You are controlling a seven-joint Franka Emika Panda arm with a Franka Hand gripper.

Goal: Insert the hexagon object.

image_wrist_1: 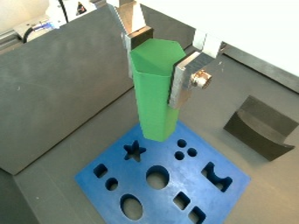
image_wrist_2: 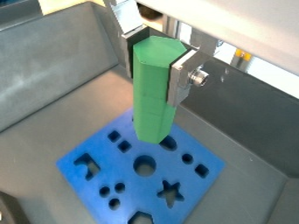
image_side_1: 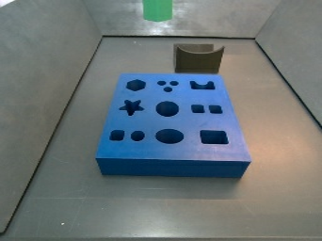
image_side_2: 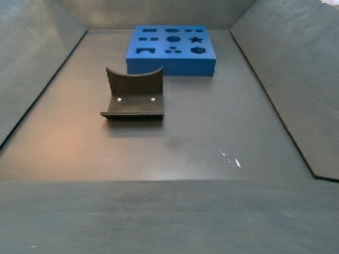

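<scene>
My gripper (image_wrist_1: 158, 74) is shut on a tall green hexagon piece (image_wrist_1: 155, 92), gripped at its top end between the silver fingers (image_wrist_1: 183, 80). It shows the same way in both wrist views, with the gripper (image_wrist_2: 155, 72) shut on the piece (image_wrist_2: 152, 96). The piece hangs upright above the far edge of the blue block (image_wrist_1: 193, 179) with shaped holes, also seen in the wrist view (image_wrist_2: 122, 175). In a side view only the piece's lower end (image_side_1: 157, 9) shows, high above and behind the block (image_side_1: 176, 165). A hexagon-like hole (image_side_1: 136, 85) lies at the block's far left corner.
The dark fixture (image_side_1: 198, 56) stands just behind the block, and shows in a wrist view (image_wrist_1: 263, 127) and a side view (image_side_2: 133, 94). Grey sloping walls surround the floor. The block (image_side_2: 172, 67) sits near one end of the bin.
</scene>
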